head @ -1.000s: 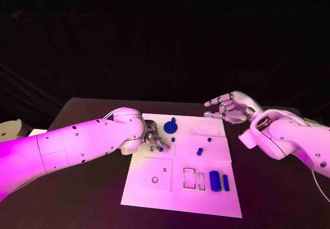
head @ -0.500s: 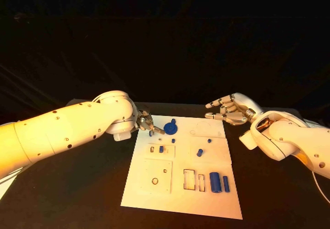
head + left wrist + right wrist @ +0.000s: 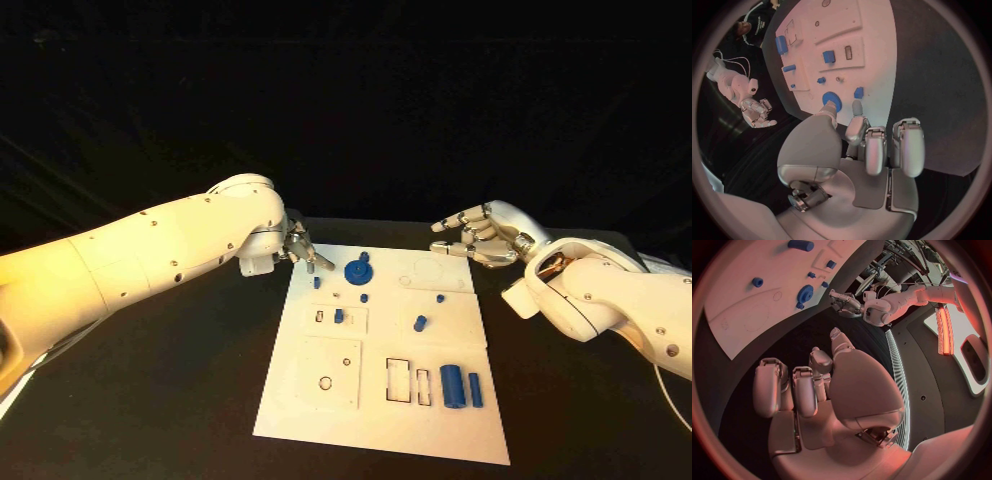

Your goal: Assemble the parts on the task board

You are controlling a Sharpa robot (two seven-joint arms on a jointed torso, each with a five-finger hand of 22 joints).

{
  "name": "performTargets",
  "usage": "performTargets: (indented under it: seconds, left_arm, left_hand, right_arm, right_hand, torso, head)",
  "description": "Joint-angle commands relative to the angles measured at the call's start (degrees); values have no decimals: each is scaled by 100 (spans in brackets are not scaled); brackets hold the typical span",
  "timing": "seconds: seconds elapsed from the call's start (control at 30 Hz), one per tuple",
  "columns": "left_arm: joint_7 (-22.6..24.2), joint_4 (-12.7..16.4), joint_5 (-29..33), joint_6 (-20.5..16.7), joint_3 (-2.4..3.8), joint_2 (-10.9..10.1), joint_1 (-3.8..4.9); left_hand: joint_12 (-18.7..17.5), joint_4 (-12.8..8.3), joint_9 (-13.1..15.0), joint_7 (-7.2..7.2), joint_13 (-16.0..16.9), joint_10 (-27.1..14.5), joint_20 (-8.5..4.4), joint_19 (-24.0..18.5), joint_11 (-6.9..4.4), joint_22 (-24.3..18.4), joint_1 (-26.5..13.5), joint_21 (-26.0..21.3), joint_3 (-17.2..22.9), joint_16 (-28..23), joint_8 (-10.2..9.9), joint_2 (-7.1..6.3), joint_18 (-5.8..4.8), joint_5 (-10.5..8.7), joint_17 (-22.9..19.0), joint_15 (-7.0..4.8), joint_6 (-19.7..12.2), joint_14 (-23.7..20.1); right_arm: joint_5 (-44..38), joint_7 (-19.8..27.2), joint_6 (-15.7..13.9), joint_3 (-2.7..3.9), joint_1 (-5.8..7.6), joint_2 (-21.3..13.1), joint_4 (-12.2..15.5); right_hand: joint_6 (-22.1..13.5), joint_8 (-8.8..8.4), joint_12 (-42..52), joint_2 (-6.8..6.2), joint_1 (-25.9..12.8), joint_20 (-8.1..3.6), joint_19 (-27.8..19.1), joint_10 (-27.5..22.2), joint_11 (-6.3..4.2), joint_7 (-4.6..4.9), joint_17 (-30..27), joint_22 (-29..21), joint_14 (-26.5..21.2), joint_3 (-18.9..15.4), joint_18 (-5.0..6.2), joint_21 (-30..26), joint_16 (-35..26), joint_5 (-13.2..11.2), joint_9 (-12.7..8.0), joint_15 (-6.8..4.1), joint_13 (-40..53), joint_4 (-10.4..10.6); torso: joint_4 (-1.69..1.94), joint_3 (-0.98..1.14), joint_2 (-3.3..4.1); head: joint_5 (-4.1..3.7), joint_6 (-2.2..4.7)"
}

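Since the earlier frame, your left robot hand (image 3: 299, 247) has moved sideways above the task board (image 3: 378, 420), fingers apart and empty. Blue parts (image 3: 451, 381) lie loose on its near end. Beyond, your right robot hand (image 3: 480, 233) hovers open-fingered; you are between placements, so next pick a part.

Your left robot hand (image 3: 300, 247) hangs over the board's (image 3: 378, 420) far left corner beside the gear (image 3: 358, 269); the right robot hand (image 3: 477, 233) flanks the far right corner.
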Motion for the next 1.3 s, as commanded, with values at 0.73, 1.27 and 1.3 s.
performTargets:
  seconds: [0.73, 1.27, 1.3]
  left_arm:
    - [-69, -611, -741, 390, -91, 402, -81]
    - [-3, -626, -372, 586, -101, 455, -117]
    - [-2, -628, -360, 589, -102, 457, -122]
  left_hand:
    - [115, -22, -16, -46, 80, 92, 12, 317, -45, 930, 26, 69, -85, 18, 75, 92, 28, -18, 1509, -19, 150, 594]
    - [133, -32, -21, -65, 94, 107, -6, 330, -63, 957, 150, 86, -73, 18, 97, 179, 21, -1, 1509, -37, 180, 594]
    - [131, -35, -22, -65, 91, 106, -7, 331, -64, 959, 163, 87, -71, 18, 97, 186, 21, 1, 1509, -38, 179, 594]
  right_arm:
    - [-50, 22, 106, -1, -20, 38, -14]
    - [-51, 17, 114, -1, -21, 43, -17]
    - [-51, 17, 114, -1, -21, 43, -18]
  right_hand:
    - [49, -7, -25, -16, -61, -6, -25, -32, -1, -5, 954, -6, 460, -33, 82, -20, -27, 6, 1, -38, 1, -3]
    - [49, -7, -25, -16, -61, -6, -25, -32, -1, -5, 954, -6, 460, -33, 82, -20, -27, 6, 1, -38, 1, -3]
    - [49, -7, -25, -16, -61, -6, -25, -32, -1, -5, 954, -6, 460, -33, 82, -20, -27, 6, 1, -38, 1, -3]
  torso:
    - [-21, -3, 21]
    - [-14, -3, 16]
    - [-14, -3, 17]
  head:
    - [43, -44]
    - [48, -56]
    - [50, -54]
